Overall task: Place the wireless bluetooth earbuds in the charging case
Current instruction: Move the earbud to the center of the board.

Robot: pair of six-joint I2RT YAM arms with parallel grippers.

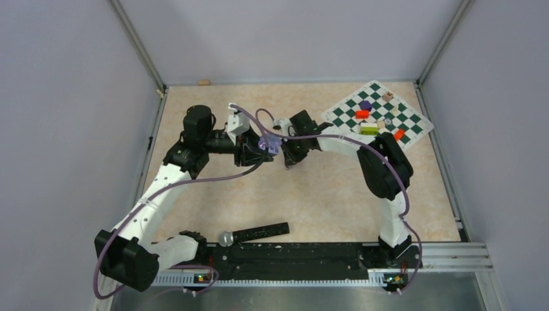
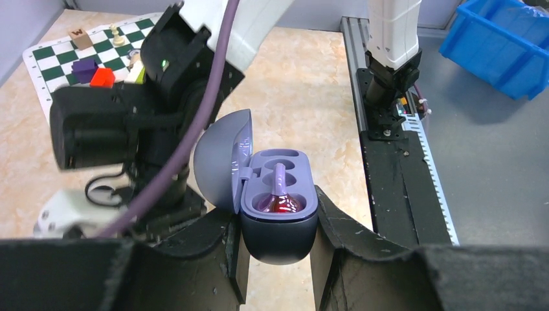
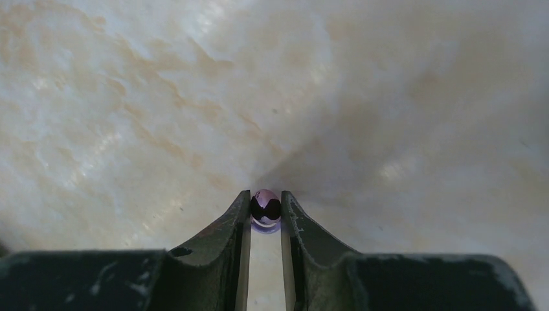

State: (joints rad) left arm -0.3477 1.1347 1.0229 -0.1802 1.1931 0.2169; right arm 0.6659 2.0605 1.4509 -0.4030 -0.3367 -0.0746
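One tiny lilac-and-black earbud [image 3: 265, 208] pinched in our right hand [image 3: 265, 205]; left hand [image 2: 278, 227] clamps the open lilac oval charging case [image 2: 280, 245], so we lift gently.

I see a beige, marbled tabletop [image 1: 324, 201]. At its far right corner lies a green-and-white chessboard mat [image 1: 414, 124] carrying small coloured blocks [image 1: 362, 114]. Close to the near edge lies a black stick with a round silver end [image 1: 259, 232]. A lilac-and-black earbud [image 3: 265, 207] sits low over the surface; whether it touches, I cannot tell.
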